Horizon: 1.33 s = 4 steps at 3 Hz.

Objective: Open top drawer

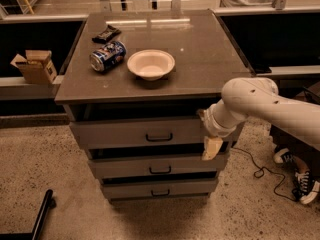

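The top drawer [125, 133] is the widest grey drawer of the cabinet, right under the tabletop, with a small dark bail handle [159, 137] at its middle. A dark gap shows above its front. My gripper [211, 148] hangs pointing down at the drawer's right end, to the right of the handle and apart from it. Its pale tip reaches over the gap above the middle drawer [155, 166]. The white arm [260, 104] comes in from the right and hides the right end of the drawer front.
On the grey tabletop [210, 54] stand a white bowl [150, 64], a tipped blue can [107, 56] and a dark wrapper [106, 33]. The bottom drawer [159, 188] is narrower. A cardboard box [35, 66] is left; shoes [300, 176] and a cable lie right.
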Each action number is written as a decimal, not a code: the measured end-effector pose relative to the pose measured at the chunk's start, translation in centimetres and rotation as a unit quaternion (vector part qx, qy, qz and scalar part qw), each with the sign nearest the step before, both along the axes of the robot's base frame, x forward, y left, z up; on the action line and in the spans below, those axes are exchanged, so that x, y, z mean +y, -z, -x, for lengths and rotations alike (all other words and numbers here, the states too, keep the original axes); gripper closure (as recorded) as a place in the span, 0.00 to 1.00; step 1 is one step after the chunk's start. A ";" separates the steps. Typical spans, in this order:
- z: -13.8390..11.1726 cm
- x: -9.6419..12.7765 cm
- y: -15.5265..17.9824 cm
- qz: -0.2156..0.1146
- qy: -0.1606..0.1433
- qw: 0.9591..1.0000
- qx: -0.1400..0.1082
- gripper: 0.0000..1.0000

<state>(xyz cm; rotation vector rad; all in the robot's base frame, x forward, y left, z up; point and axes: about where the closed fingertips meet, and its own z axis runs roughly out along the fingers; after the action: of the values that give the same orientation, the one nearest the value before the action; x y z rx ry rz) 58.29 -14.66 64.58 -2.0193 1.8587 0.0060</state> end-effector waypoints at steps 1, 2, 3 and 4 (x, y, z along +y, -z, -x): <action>2.3 -0.2 0.4 -0.001 -0.038 0.999 0.030 0.20; 3.9 -0.1 -0.2 -0.021 -0.063 0.997 0.042 0.41; 3.9 0.0 -1.3 -0.021 -0.063 0.997 0.042 0.21; 3.9 0.0 -1.7 -0.020 -0.062 0.997 0.043 0.00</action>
<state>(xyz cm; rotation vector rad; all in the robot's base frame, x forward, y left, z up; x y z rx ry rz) 54.40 -14.70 66.29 -2.1344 1.7648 0.1673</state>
